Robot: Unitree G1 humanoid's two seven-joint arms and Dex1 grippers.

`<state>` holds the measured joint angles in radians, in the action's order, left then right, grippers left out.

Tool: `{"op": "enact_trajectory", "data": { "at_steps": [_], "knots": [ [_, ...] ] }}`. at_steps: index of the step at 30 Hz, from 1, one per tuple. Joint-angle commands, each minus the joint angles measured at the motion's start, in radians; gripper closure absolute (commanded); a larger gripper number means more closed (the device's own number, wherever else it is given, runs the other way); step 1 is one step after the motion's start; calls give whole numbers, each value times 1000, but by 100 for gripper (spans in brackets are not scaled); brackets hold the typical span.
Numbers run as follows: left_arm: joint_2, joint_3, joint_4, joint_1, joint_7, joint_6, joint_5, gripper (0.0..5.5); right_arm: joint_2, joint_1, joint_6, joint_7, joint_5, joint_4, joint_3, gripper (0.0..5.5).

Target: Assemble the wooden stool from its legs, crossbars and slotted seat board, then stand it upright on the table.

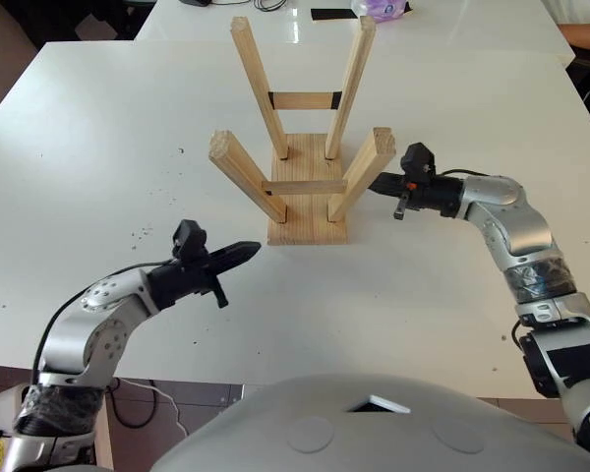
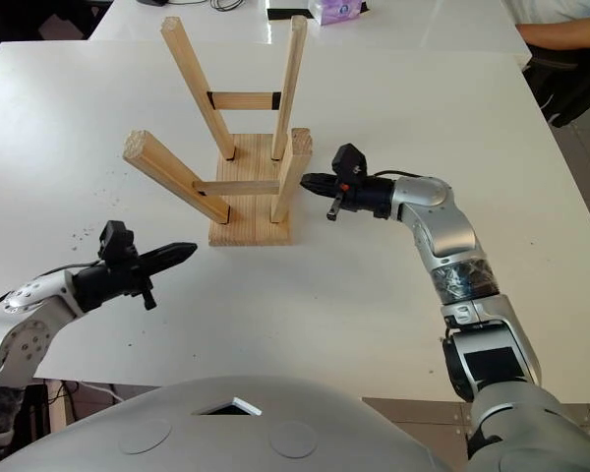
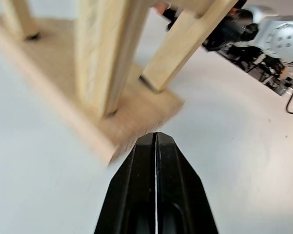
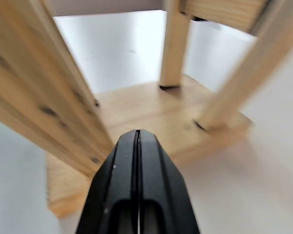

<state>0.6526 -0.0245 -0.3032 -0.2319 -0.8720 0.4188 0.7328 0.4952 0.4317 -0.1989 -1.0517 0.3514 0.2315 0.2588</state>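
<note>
Stool [image 1: 305, 147] assembled, inverted on seat board [image 1: 310, 231]; legs [image 1: 259, 84] and crossbars [image 1: 303, 100] in, flipping upright left to do.
Left gripper [image 1: 244, 251] pressed together, empty, board corner just ahead; right gripper [image 1: 372, 187] pressed together, empty, near leg [image 1: 374, 152] just beside tip.

Stool [image 1: 308, 187]: pale natural wood. Fine lengthwise grain runs along the seat board [image 1: 310, 228], legs [image 1: 261, 88] and crossbars [image 1: 303, 100]. There are black marks at the crossbar ends and at the leg sockets.

Table [image 1: 98, 147]: plain glossy white, with a scatter of small dark specks [image 1: 138, 236].

Left gripper [image 1: 246, 251] and right gripper [image 2: 307, 181]: matt black. The right one carries a small red mark.

Left arm [image 1: 93, 324] and right arm [image 1: 511, 221]: silver-grey shells with black sections.

Packet [image 1: 382, 8] on the white far table [image 1: 452, 25]: purple.
</note>
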Motion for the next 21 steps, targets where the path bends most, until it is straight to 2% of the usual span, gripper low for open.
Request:
{"op": "enact_trajectory", "data": {
  "at_steps": [1,5,10,15,21],
  "knots": [
    [-32,60,26,17,1,-18,-88,549,-39,81,17,-126,-11,82,26,550],
    [-46,85,46,25,-14,-31,-134,549,-72,116,19,-187,-10,138,19,550],
    [-69,121,152,77,-24,-65,-219,549,-95,68,-1,-215,-14,90,41,550],
    [-89,116,229,102,-18,-101,-274,549,-108,-72,-134,-207,48,-180,104,550],
    [-89,104,246,86,-41,-123,-296,549,-110,-235,-258,-113,89,-429,146,550]
  ]
}}
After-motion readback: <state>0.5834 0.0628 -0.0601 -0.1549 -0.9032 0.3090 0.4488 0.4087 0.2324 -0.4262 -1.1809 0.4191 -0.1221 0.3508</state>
